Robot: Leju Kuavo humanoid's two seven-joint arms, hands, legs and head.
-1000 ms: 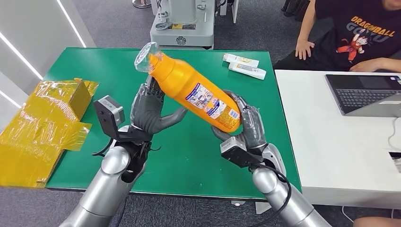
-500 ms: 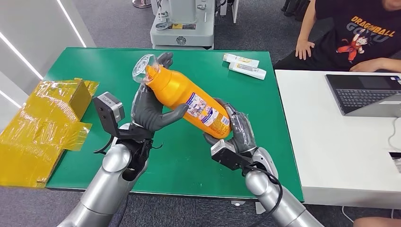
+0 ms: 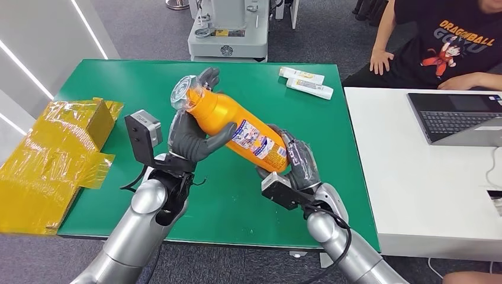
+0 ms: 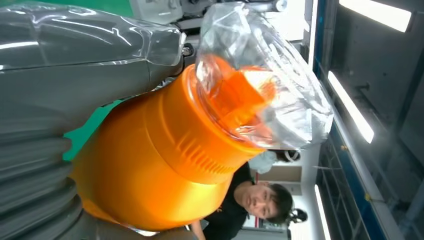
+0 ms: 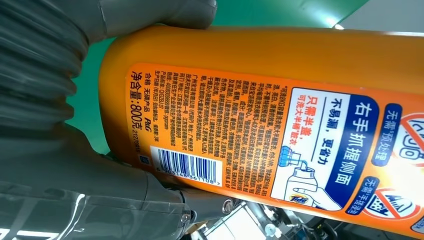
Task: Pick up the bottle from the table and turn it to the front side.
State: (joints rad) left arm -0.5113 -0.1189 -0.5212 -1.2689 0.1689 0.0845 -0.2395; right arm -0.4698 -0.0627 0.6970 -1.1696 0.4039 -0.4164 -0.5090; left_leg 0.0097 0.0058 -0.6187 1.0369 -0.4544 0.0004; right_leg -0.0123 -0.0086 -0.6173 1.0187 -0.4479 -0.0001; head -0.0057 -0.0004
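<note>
**Bottle held aloft, drawn lower and closer**

Orange bottle (image 3: 240,130) gripped at both ends above the green desk (image 3: 100,80), tilted, clear-capped end up and away. Left robot hand (image 3: 190,131) wrapped round the neck end, thumb across the body, fingers behind the cap. Right robot hand (image 3: 293,165) cupped under the base, fingers closed on it. Printed label with barcode facing up. Compared with a second ago: sits lower and nearer the robot, left robot hand now fully clasped rather than loosely alongside. Beyond the bottle, two tubes (image 3: 306,82) lying flat. Left of it, yellow wrapping (image 3: 53,155) at the desk edge.
</note>
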